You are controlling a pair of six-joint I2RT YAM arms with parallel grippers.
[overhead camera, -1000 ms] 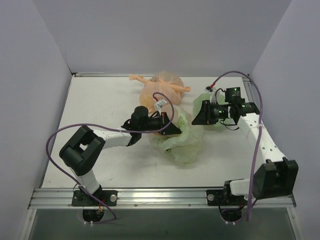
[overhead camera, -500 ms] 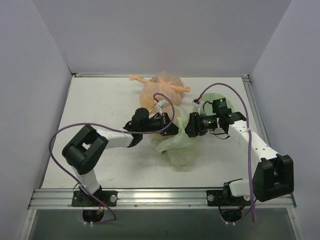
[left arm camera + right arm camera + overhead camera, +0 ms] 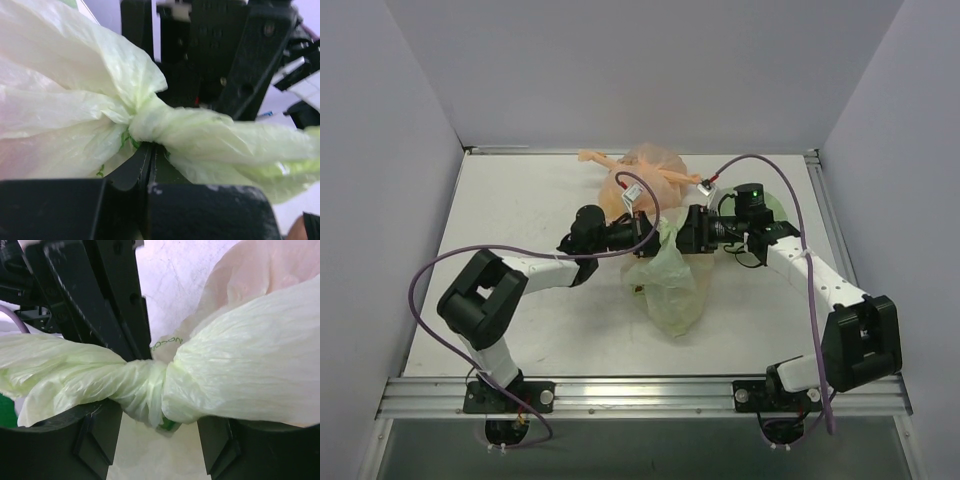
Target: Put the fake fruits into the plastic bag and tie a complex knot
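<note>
Brought across, the right tool (image 3: 159, 440) is being opened astride the knot (image 3: 145, 390) while the plastic bag (image 3: 670, 290) is being clamped by the left tool (image 3: 150, 165); regrip probably needed next.

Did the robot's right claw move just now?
Yes. The right gripper slid left across the table, away from its right edge, to the knotted green bag.

Overhead light: bright and even; I cast only faint shadows on the table (image 3: 520, 200).
My wrist views: plastic bag (image 3: 200, 135) washed pale; near foreground dark and blurred.
</note>
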